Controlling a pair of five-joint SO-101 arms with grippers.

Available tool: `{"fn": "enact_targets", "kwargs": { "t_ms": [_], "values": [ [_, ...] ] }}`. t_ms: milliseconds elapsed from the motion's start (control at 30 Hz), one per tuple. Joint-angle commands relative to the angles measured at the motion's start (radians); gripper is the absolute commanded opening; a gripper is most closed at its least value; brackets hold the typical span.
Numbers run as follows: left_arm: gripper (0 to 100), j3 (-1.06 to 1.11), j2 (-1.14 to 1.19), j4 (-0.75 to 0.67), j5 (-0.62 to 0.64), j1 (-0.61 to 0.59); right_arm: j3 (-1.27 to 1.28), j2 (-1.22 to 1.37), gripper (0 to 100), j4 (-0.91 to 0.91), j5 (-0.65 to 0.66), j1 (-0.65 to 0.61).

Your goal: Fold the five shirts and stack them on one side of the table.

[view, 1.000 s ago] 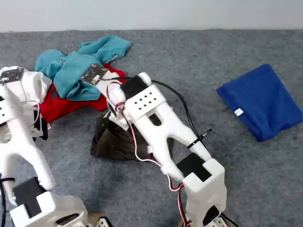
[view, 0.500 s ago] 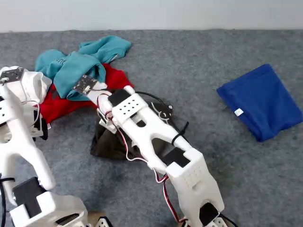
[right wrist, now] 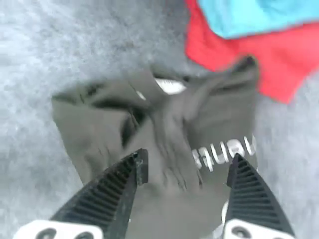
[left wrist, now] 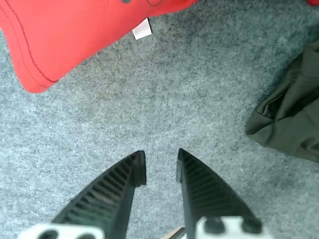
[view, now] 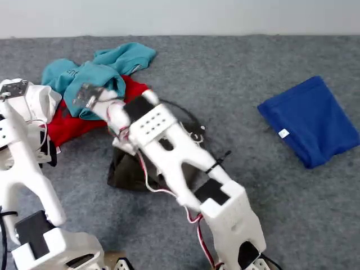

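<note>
Open carpet [view: 236, 107] between dark shirt [view: 126, 169], blue shirt [view: 309, 121]

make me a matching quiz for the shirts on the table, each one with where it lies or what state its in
Things:
1 blue shirt
2 teal shirt
3 red shirt
4 dark shirt

States:
a crumpled beneath the open right pincer
b folded, lying alone
c heaped on top of another shirt
d partly covered by another shirt

Pairs: 1-b, 2-c, 3-d, 4-a
</note>
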Motion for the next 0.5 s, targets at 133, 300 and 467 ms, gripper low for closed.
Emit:
{"fn": "enact_targets", "kwargs": {
  "t_ms": [133,300,467],
  "values": [
    [12,-0.005,-0.037,0.018,-0.018,0.002,-0.005,0.058,26.3,0.094,0.011,0.11],
    [12,-0.005,-0.037,0.018,-0.018,0.002,-0.003,0.185,26.3,0.028,0.011,0.108],
    [12,-0.005,-0.031,0.018,-0.018,0.002,-0.005,0.255,26.2,0.015,0.011,0.108]
  ]
}}
